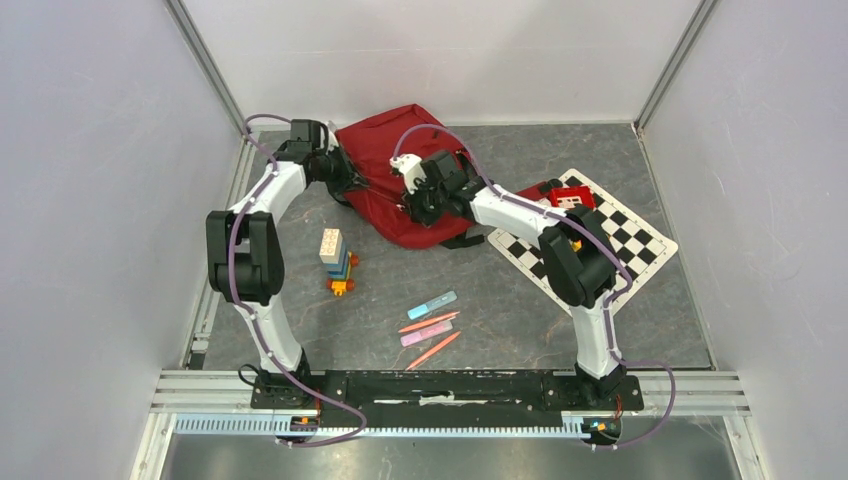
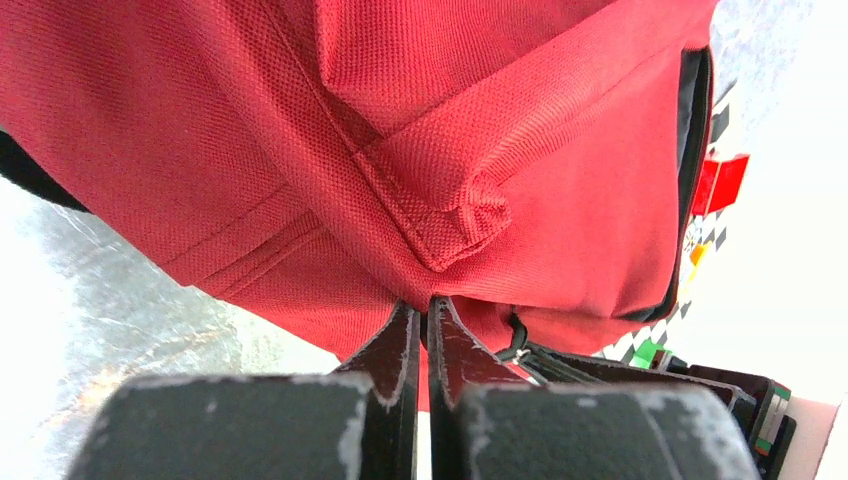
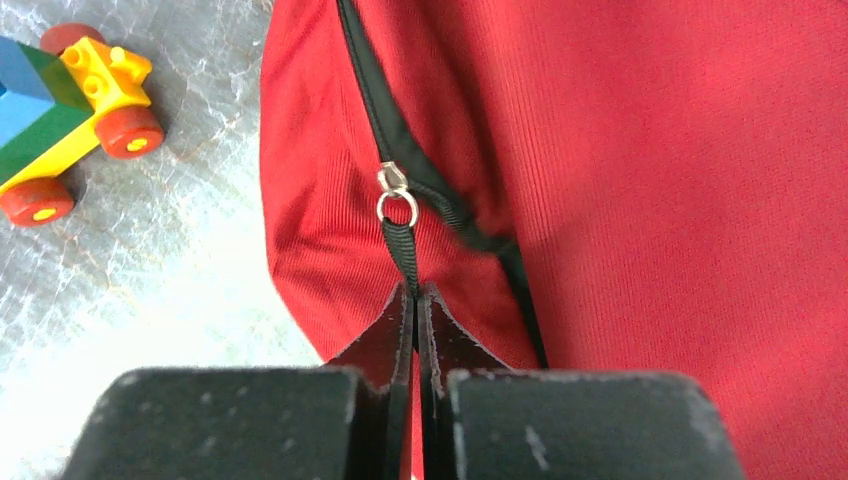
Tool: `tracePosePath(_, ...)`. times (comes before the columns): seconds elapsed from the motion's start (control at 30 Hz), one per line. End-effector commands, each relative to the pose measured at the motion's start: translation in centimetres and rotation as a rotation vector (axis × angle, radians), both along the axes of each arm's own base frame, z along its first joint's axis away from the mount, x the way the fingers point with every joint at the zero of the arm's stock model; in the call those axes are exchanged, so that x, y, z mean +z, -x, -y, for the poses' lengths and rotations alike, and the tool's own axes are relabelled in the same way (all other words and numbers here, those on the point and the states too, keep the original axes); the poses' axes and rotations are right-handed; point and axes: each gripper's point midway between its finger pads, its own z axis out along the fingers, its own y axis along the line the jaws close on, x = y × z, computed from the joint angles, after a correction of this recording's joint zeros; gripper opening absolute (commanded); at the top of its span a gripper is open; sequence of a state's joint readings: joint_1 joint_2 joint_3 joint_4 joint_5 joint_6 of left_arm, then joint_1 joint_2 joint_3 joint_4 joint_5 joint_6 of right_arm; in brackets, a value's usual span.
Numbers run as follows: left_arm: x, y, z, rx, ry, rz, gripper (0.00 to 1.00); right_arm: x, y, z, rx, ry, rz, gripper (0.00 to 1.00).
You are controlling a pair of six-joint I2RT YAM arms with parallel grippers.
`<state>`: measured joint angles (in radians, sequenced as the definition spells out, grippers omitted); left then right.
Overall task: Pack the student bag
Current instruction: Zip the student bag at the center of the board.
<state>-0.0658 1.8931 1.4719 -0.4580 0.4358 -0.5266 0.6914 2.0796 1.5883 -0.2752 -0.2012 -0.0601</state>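
The student bag, lying at the far middle of the counter, is pinched at its edge by the left tool, and the zip pull, nipped by the right tool, is best drawn steadily along the track.

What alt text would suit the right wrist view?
Two dark fingers pinch the black pull strap of a zip on the dark red student bag. A toy car of coloured bricks sits on the grey table beside it.
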Motion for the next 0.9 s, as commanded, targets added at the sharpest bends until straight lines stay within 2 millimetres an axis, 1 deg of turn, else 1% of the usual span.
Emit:
tracePosePath(0.0, 6.2, -7.8, -7.7, 0.156, -0.135, 0.334, 0.02, -1.6, 3.3, 4.4, -0.013, 0.099, -0.216, 0.0)
tracePosePath(0.07, 6.5, -8.5, -8.0, 0.163, -0.141, 0.352, 0.02, -1.2, 3.7, 4.1, 0.026, 0.096, -0.233, 0.0)
tracePosePath(0.13, 7.0, -9.1, -8.0, 0.157, -0.132, 0.371, 0.02, -1.2, 4.0, 3.7, 0.061, 0.083, -0.242, 0.0)
tracePosePath(0.27, 7.4, -9.5, -7.2, 0.138, -0.093, 0.372, 0.04, -0.6, 3.6, 2.2, 0.077, 0.046, -0.239, 0.0)
tracePosePath(0.3, 7.3, -9.3, -7.2, 0.137, -0.089, 0.364, 0.08, -0.3, 3.3, 1.6, 0.077, 0.034, -0.231, 0.0)
tracePosePath(0.33, 7.2, -9.0, -7.2, 0.141, -0.091, 0.354, 0.17, -0.1, 3.1, 1.2, 0.077, 0.028, -0.222, 0.0)
tracePosePath(0.37, 7.0, -8.6, -7.3, 0.148, -0.098, 0.335, 0.3, 0.2, 2.7, 0.7, 0.074, 0.023, -0.211, 0.0)
tracePosePath(0.4, 6.7, -8.0, -7.5, 0.155, -0.104, 0.315, 0.38, 0.5, 2.4, 0.2, 0.072, 0.014, -0.202, 0.0)
tracePosePath(0.43, 6.7, -7.4, -7.5, 0.156, -0.106, 0.303, 0.45, 0.7, 2.2, -0.2, 0.067, 0.002, -0.199, 0.0)
tracePosePath(0.47, 6.5, -6.7, -7.4, 0.159, -0.104, 0.287, 0.54, 1.0, 1.9, -0.7, 0.061, -0.012, -0.195, 0.0)
tracePosePath(0.5, 6.2, -6.0, -7.3, 0.164, -0.097, 0.268, 0.59, 1.2, 1.8, -1.0, 0.056, -0.026, -0.193, 0.0)
tracePosePath(0.53, 6.1, -5.3, -7.2, 0.168, -0.086, 0.257, 0.63, 1.5, 1.7, -1.4, 0.053, -0.041, -0.187, 0.0)
tracePosePath(0.57, 5.7, -4.5, -7.0, 0.175, -0.074, 0.234, 0.66, 1.6, 1.7, -1.7, 0.057, -0.05, -0.177, 0.0)
tracePosePath(0.67, 5.0, -2.3, -6.2, 0.192, -0.028, 0.183, 0.7, 2.1, 1.7, -2.4, 0.043, -0.082, -0.176, 0.0)
tracePosePath(0.77, 4.5, -0.7, -5.0, 0.189, 0.016, 0.143, 0.76, 2.3, 1.8, -3.0, 0.046, -0.093, -0.168, 0.0)
tracePosePath(0.87, 3.8, 0.4, -3.5, 0.182, 0.077, 0.101, 0.78, 2.4, 1.7, -3.1, 0.046, -0.094, -0.164, 0.0)
